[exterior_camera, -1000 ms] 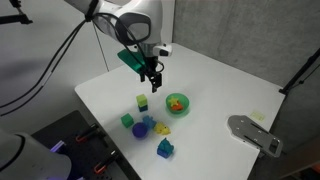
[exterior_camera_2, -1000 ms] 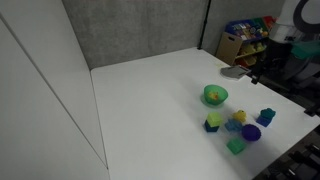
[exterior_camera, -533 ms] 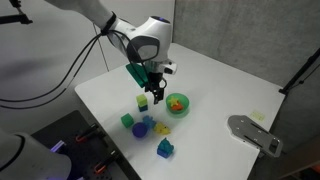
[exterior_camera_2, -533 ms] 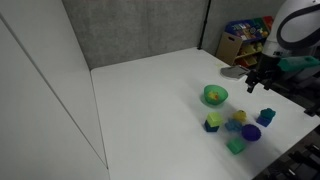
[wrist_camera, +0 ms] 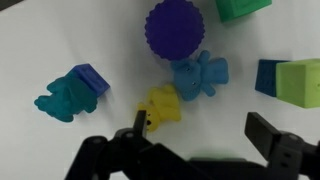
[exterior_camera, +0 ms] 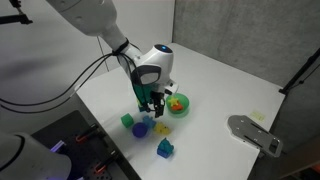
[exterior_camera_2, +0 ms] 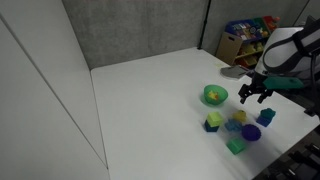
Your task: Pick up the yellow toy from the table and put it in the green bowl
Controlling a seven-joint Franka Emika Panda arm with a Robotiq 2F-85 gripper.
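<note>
On the white table (wrist_camera: pixel 60 40), in the wrist view, a teal toy (wrist_camera: pixel 58 98) lies farthest left, touching a small blue block (wrist_camera: pixel 90 78). Right of them sits the yellow toy (wrist_camera: pixel 162 107), flat on the bare tabletop and outside any container. A purple ball (wrist_camera: pixel 177 28) is farther off, and a blue figure (wrist_camera: pixel 200 75) lies just beside the yellow toy's right. A green block (wrist_camera: pixel 240 8) is cut off by the top edge, and a blue-and-pale-green block (wrist_camera: pixel 290 80) stands at the far right.

The gripper (wrist_camera: pixel 198 125) is spread wide and holds nothing. Its left finger (wrist_camera: pixel 140 122) looks just beside the yellow toy but is well above it, not touching. The other finger stands well off to the right.

In both exterior views the green bowl (exterior_camera: pixel 186 107) (exterior_camera_2: pixel 215 102) sits upright on the table, near the gripper (exterior_camera: pixel 152 100) (exterior_camera_2: pixel 253 93). An orange piece (exterior_camera: pixel 176 100) lies inside the bowl.
</note>
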